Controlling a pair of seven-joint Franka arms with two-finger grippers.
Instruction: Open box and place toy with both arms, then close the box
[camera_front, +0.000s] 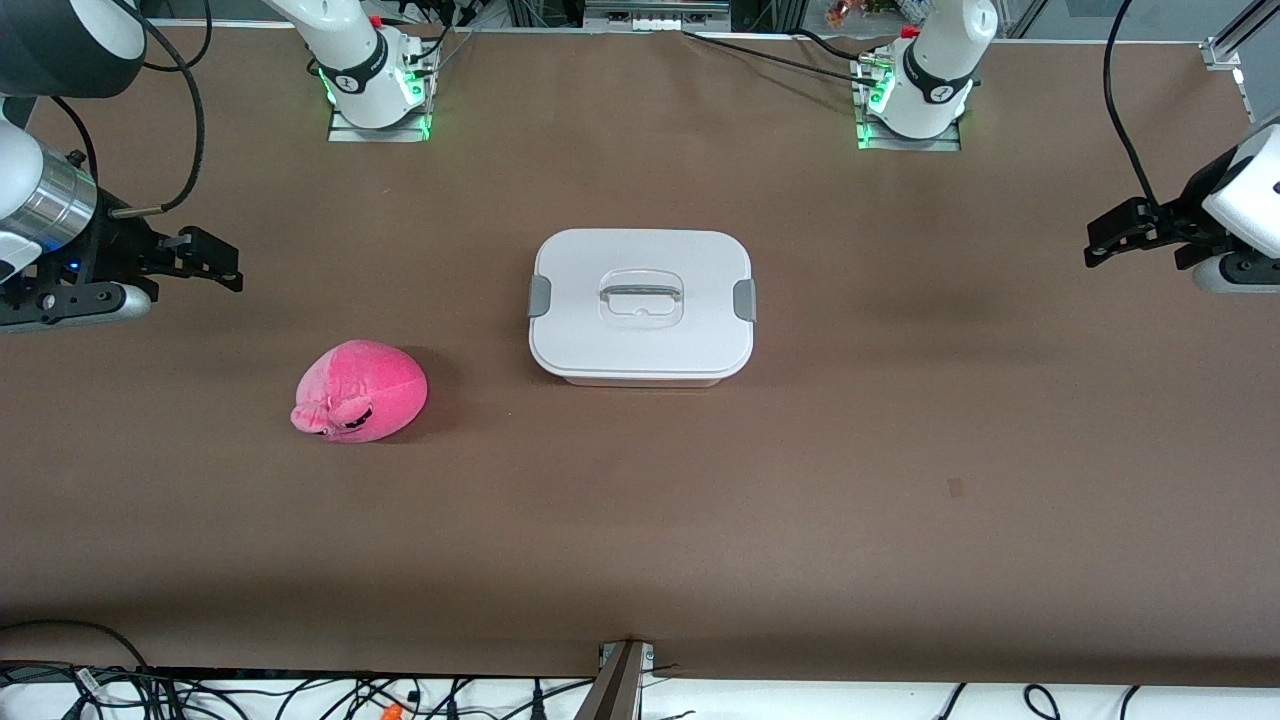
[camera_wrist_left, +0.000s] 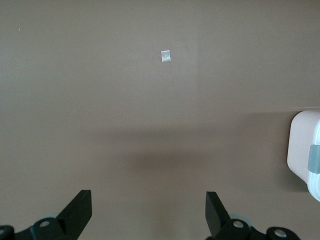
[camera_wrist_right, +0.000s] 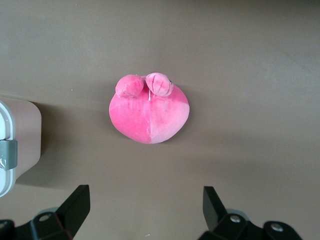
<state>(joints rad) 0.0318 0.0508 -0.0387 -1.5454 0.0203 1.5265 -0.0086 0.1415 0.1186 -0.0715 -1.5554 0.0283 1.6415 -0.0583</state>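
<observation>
White-lidded box (camera_front: 641, 305) shut, toy (camera_front: 360, 391) beside it on table (camera_front: 900, 450), both grippers' jaws wide, empty.

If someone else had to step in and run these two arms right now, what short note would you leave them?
Left gripper: open, empty, over bare table at the left arm's end.
Right gripper: open, empty, at the right arm's end, looking down on the toy.
Pale pink plastic box: mid-table, white lid on, grey side clips in place.
Rounded hot-pink plush toy: on the table beside the box, toward the right arm's end, nearer the front camera.
Done: nothing.
Left: open the box, put the toy in, close it.
</observation>
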